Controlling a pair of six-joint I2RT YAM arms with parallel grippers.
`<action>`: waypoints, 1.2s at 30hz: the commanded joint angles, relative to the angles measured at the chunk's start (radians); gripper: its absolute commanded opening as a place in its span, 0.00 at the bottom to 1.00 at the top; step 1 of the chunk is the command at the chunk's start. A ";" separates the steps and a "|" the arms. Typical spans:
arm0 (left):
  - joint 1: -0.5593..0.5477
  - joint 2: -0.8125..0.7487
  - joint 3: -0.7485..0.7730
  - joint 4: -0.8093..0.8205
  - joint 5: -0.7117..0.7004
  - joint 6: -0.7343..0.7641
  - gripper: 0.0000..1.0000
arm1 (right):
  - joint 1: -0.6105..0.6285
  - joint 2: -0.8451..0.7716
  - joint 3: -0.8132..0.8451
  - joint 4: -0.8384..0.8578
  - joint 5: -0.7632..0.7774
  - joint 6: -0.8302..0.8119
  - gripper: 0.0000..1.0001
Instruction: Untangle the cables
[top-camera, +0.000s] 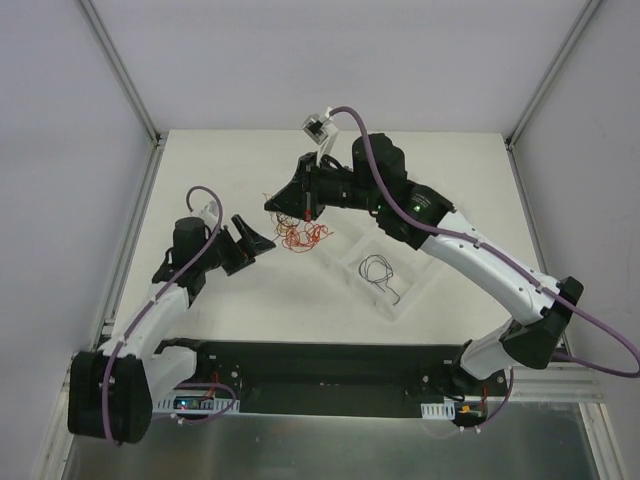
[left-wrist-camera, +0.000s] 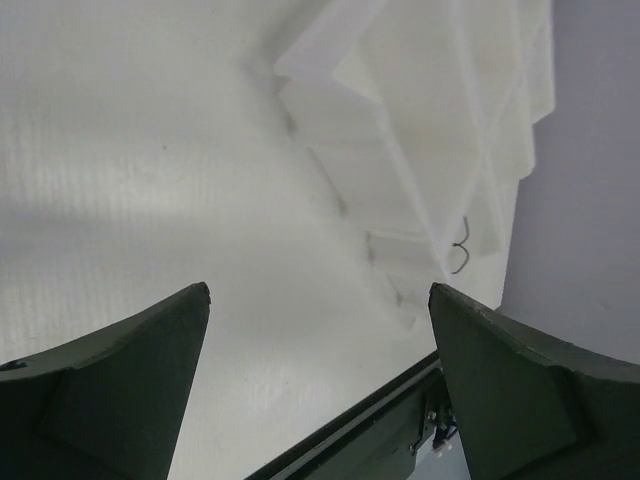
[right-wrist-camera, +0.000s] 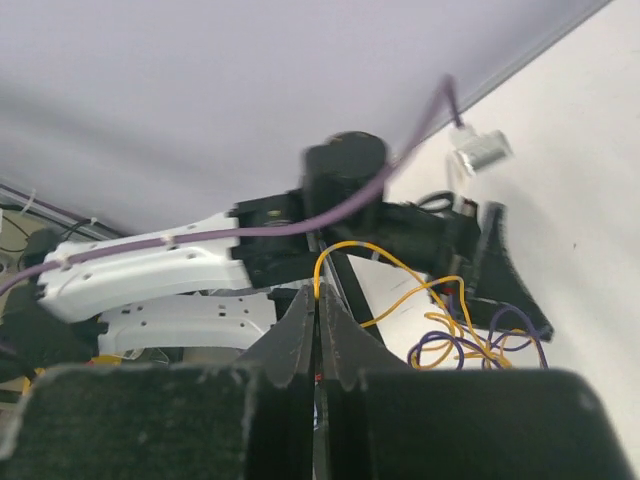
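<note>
Hanging in a loose red-and-orange tangle, the cables (top-camera: 303, 233) are in the air above the middle of the bench (top-camera: 230, 310), a little toward its far edge. We see the right claw (top-camera: 276, 207) at the tangle's far-left side, pinched tight on one yellow strand (right-wrist-camera: 345, 243) that loops up from the bunch. One dark cable (top-camera: 378, 270) lies apart in a clear tray (top-camera: 405, 305) just right of the tangle. Our left claw (top-camera: 256, 233) hangs just left of the tangle, spread wide, holding nothing.
</note>
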 joint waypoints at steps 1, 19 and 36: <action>0.016 -0.202 0.003 -0.033 0.035 0.051 0.91 | -0.019 0.020 -0.022 -0.022 0.006 -0.010 0.00; 0.015 -0.548 0.079 -0.135 -0.010 0.056 0.93 | -0.058 0.101 -0.062 0.041 -0.044 0.066 0.00; -0.008 -0.464 0.076 0.111 0.067 -0.050 0.99 | -0.060 0.106 -0.128 0.197 -0.142 0.214 0.00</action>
